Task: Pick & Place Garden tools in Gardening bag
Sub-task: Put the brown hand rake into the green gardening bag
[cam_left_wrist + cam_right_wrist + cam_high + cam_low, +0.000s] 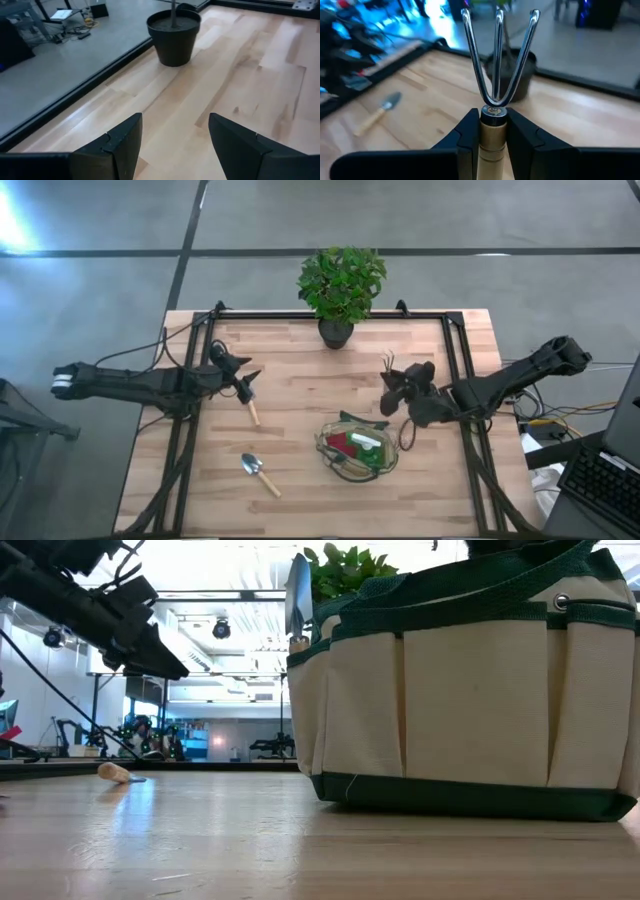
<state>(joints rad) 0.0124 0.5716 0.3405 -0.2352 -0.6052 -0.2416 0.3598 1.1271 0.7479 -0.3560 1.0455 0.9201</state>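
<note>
The olive-tan gardening bag (358, 448) stands near the table's middle and holds a red piece and a green piece; it fills the low view (470, 690), where a silver blade (298, 595) sticks up from it. My right gripper (398, 385), just beyond the bag, is shut on a three-pronged fork (497, 55). My left gripper (175, 135) is open and empty over the table's left part (240, 375). A wooden handle (252, 412) lies on the table just under it, its head hidden. A silver trowel (260, 473) lies flat toward the near edge. My right gripper pinches the fork's wooden handle (492, 131) between its two fingers, right behind the metal collar. The handle runs back along the fingers and the prongs (498, 50) stick out ahead of them. The fork is lifted clear of the table.
A leafy plant in a dark pot (338, 290) stands at the far edge's middle, also in the left wrist view (175, 35). A dark frame (455, 360) runs round the table. Bare wood lies between the bag and the pot.
</note>
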